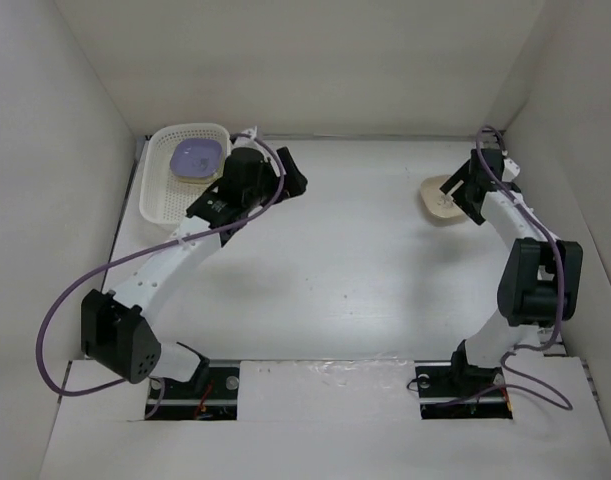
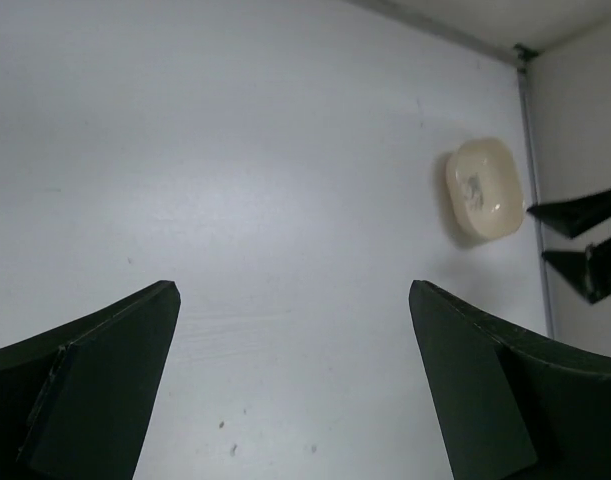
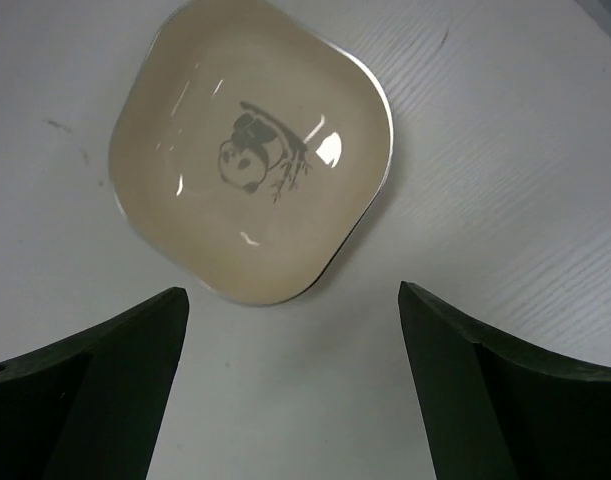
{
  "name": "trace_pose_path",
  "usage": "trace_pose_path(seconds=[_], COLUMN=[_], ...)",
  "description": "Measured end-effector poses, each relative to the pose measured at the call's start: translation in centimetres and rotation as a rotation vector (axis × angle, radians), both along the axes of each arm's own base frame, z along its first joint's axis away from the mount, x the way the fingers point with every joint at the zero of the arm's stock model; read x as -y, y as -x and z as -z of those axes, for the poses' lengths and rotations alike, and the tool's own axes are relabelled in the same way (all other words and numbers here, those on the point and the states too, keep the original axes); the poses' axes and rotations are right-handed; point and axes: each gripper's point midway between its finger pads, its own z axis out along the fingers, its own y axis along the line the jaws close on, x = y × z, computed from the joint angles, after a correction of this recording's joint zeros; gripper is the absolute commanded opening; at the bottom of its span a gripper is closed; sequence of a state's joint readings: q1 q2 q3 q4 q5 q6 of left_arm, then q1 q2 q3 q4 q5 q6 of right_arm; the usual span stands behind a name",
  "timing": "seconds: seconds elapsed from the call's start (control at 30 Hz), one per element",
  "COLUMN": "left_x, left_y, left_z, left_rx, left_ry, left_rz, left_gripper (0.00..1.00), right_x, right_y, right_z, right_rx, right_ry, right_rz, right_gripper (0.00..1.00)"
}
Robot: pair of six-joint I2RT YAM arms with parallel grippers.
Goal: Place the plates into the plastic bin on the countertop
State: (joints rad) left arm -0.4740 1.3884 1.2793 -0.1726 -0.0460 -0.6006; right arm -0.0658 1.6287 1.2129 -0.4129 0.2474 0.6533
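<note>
Plates are in two spots: a lavender one [image 1: 196, 158] lies in the plastic bin [image 1: 148, 196], seemingly on top of another, and a cream plate [image 3: 250, 150] lies flat on the countertop [image 1: 365, 270], well apart from the bin. The right gripper [image 3: 293, 292] hangs over that plate with its fingers spread wide and nothing between them. The dish sits just ahead of the fingertips, a little toward the left one, so I take the wide spread as readiness to close on the near rim. The left gripper [image 2: 293, 290], beside the bin, is also spread and empty, with only bare countertop between its fingers. That leaves the right arm room to bring the dish across.
</note>
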Motion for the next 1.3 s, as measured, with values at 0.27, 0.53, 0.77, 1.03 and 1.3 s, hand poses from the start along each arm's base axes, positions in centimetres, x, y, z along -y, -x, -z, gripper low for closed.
trace_pose_path(seconds=[0.27,0.53,0.77,1.03,1.3], left_x=[1.0,0.2,-0.6,0.7,6.1], left_y=[4.1,5.6,5.1,1.9,1.4], left_z=[7.5,9.6,9.8,9.6,9.6], left_rx=[-0.129,-0.162,-0.159,-0.174,-0.154], left_ry=[-0.073,-0.083,-0.111,-0.166,-0.246], left_rz=[0.094,0.095,0.047,0.015,0.098], left_gripper=[1.0,1.0,1.0,1.0,1.0], right_x=[3.4,4.6,4.1,-5.4,-21.9], right_y=[-2.9,-4.4,-5.4,-5.6,-1.7], right_z=[4.7,8.8,7.8,3.7,-3.3], right_rx=[-0.058,-0.144,-0.123,-0.09,0.058], right_ry=[-0.014,-0.029,-0.06,0.087,0.133], right_rz=[0.092,0.125,0.113,-0.195,-0.667], right_gripper=[0.87,0.39,0.0,0.0,0.0])
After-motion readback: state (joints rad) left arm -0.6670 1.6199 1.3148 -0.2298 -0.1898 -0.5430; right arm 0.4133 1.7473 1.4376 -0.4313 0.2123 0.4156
